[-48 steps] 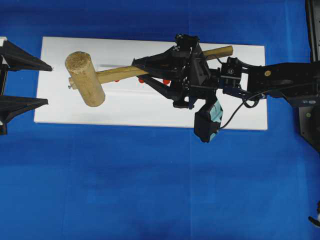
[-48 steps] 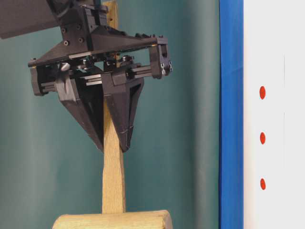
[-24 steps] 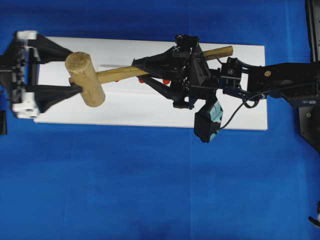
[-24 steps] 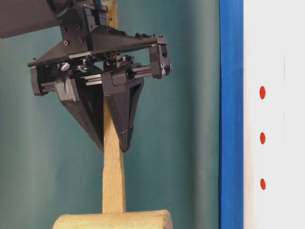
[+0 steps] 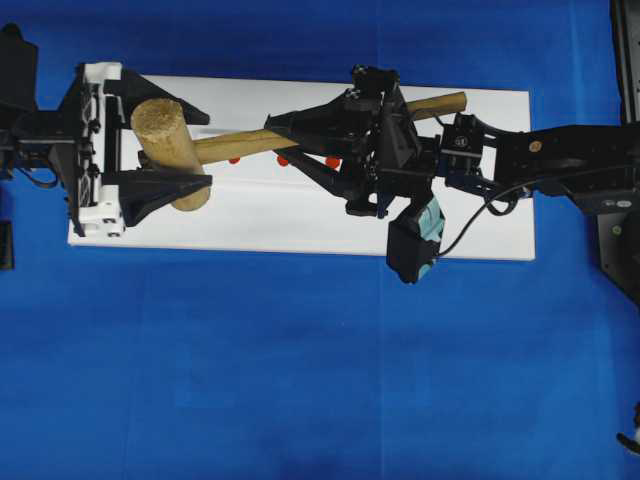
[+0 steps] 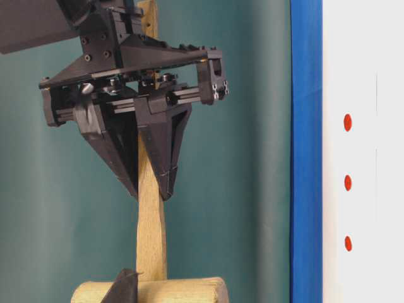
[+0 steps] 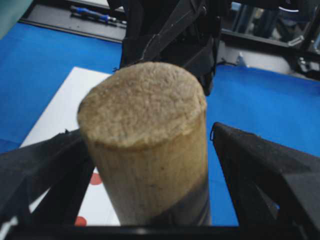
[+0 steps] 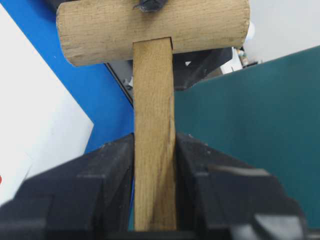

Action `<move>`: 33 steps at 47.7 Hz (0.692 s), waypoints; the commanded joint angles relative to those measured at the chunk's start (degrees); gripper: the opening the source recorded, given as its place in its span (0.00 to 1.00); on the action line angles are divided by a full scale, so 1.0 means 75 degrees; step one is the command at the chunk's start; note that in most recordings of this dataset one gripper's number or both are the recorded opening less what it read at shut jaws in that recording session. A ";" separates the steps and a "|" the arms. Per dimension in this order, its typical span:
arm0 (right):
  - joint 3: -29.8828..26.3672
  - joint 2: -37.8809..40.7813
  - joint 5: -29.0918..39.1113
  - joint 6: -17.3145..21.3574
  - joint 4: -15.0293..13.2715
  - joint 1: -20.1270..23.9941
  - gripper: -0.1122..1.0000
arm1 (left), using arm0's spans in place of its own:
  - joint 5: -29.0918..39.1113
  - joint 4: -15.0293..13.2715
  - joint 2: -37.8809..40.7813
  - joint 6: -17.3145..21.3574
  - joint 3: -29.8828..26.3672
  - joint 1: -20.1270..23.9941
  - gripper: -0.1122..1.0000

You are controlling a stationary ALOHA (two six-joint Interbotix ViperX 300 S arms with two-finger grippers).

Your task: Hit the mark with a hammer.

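Nearest the lens of the left wrist camera, the wooden mallet (image 7: 145, 145) showed its round end face head-on, standing between the two black fingers (image 7: 260, 170) of the left gripper (image 5: 165, 148), which was spread wide and not visibly pressing on the wood. From overhead, those fingers flanked the mallet's thick cylindrical head, one above it and one below in that view, with the head lying across the gap. The head's long axis ran roughly crosswise to the handle, and the handle's long axis ran from the head away toward the right side of the white board (image 5: 480, 230), tilted slightly upward in the picture. Farther along that handle, the right gripper (image 5: 290, 140) was clamped narrow on the squared shaft, as the right wrist view showed with both pads (image 8: 107, 165) tight against the wood. So the mallet hung above the board, carried by the right arm alone, with its head nearer the left arm and its handle end poking out past the right wrist. Beneath the handle, red dots (image 5: 283, 160) sat on the board. The coming move seemed to turn on the head being squarely inside the left jaws, so closing them looked like the natural next step.
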 commanded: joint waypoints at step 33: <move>-0.0363 -0.0270 0.0375 0.0375 0.0176 0.0012 0.19 | 0.0047 0.0000 -0.0035 0.0035 -0.0152 -0.0023 0.50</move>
